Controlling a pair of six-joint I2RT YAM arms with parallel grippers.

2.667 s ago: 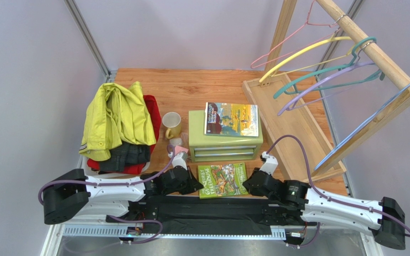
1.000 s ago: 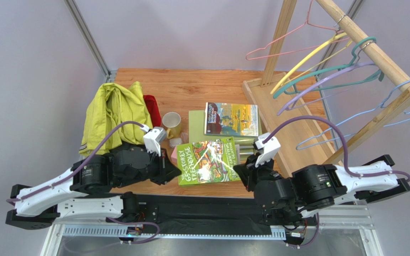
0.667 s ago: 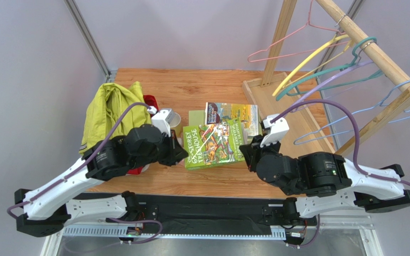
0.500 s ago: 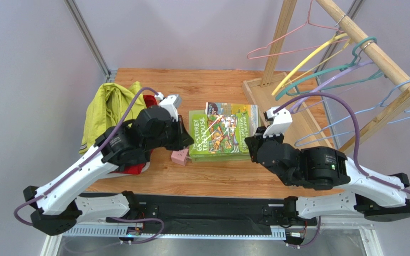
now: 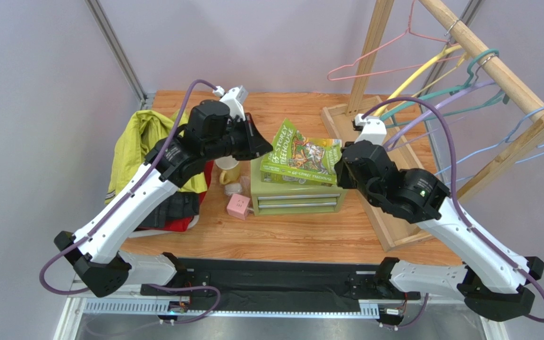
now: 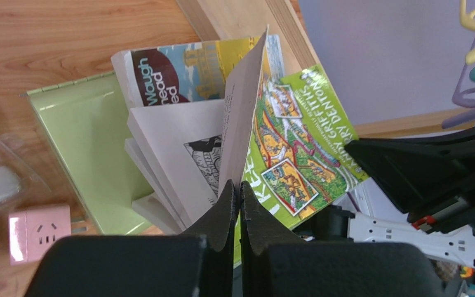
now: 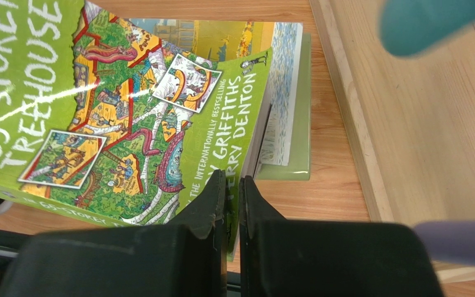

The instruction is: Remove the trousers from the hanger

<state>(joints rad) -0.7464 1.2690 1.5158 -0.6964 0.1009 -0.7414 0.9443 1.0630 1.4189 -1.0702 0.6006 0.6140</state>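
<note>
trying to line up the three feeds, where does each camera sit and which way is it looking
Top external: high behind the arm bases, looking down on the table, both arms, the clothes pile and hanger rack.
Left wrist: on the left arm, looking down past the left gripper, shut on the green book.
Right wrist: on the right arm, looking down past the right gripper, shut on that book's cover edge.
Shared: the green book above the green drawer box.

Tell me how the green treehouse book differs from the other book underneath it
The green treehouse book is pinched by both grippers, left gripper and right gripper, tilted with its cover splayed open; the other book lies flat and closed on the green drawer box. The treehouse cover is bright green, the other blue and yellow. Both are illustrated paperbacks.
</note>
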